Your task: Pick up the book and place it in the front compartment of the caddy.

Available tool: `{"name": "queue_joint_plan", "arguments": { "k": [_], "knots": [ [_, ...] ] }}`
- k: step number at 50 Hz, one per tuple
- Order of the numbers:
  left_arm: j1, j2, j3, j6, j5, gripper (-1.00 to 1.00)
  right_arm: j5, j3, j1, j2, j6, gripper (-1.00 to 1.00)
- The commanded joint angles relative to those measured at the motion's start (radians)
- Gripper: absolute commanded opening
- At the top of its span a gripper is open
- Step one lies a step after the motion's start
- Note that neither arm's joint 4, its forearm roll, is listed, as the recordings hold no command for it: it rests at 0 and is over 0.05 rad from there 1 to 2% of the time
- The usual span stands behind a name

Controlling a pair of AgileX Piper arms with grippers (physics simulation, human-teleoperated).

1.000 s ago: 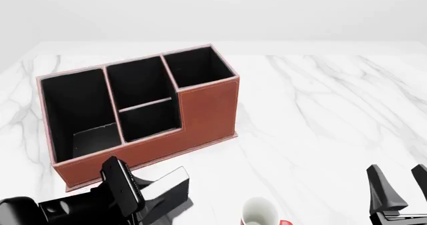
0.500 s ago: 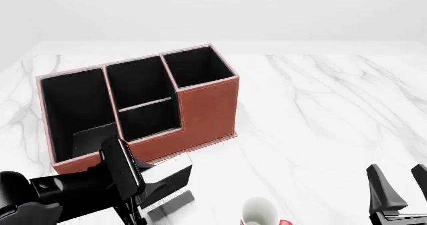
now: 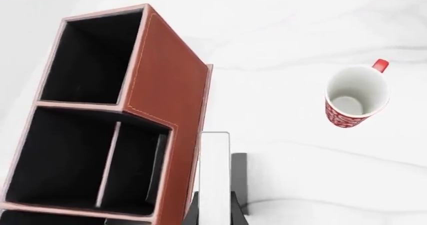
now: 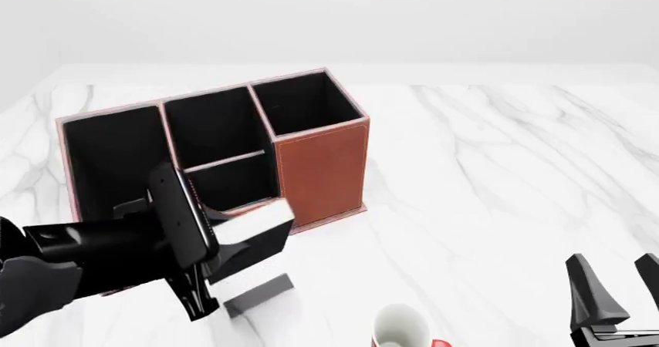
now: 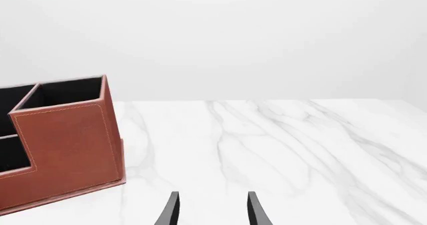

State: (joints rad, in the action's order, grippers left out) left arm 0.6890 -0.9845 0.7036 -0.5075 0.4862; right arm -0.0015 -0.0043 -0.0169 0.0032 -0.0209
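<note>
A marble tabletop (image 4: 495, 170) carries a reddish-brown caddy (image 4: 319, 173) with black compartments. In the front view the left claw (image 4: 221, 250) hangs just before the caddy's low front wall, clamped on the book (image 4: 252, 231), a thin black-covered volume whose white page edges face the camera. The book is lifted clear of the tabletop, casting a dark shadow below it, and sits tilted near the caddy's stepped front.

It looks light and stiff (a thin slab, likely slick on its covers), so a pinch across the two covers near the middle seems the safest hold; a hold near one end might let it swing.

In the left wrist view the book (image 3: 215, 177) appears edge-on beside the caddy (image 3: 163, 100), and the claw's tips are mostly cut off. The left arm hides the caddy's lower front and part of the front compartment. A white-and-red mug (image 3: 355, 96) stands well apart. The right claw (image 5: 212, 210) rests with its fingers parted, holding nothing.
</note>
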Motion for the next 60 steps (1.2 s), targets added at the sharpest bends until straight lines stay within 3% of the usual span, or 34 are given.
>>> {"name": "queue_joint_plan", "arguments": {
  "k": [1,7,20,60],
  "knots": [
    [-0.062,-0.003,0.061,-0.047,0.031,-1.00,0.000,0.000,0.001,0.000,0.001,1.00],
    [-0.042,0.014,0.122,-0.030,0.072,-1.00,0.000,0.000,0.001,0.000,0.001,1.00],
    [-0.059,-0.001,0.170,-0.074,0.094,-1.00,0.000,0.000,0.002,0.000,0.001,1.00],
    [-0.178,-0.113,0.258,-0.210,0.042,-1.00,0.001,0.000,0.002,0.000,0.001,1.00]
  ]
}}
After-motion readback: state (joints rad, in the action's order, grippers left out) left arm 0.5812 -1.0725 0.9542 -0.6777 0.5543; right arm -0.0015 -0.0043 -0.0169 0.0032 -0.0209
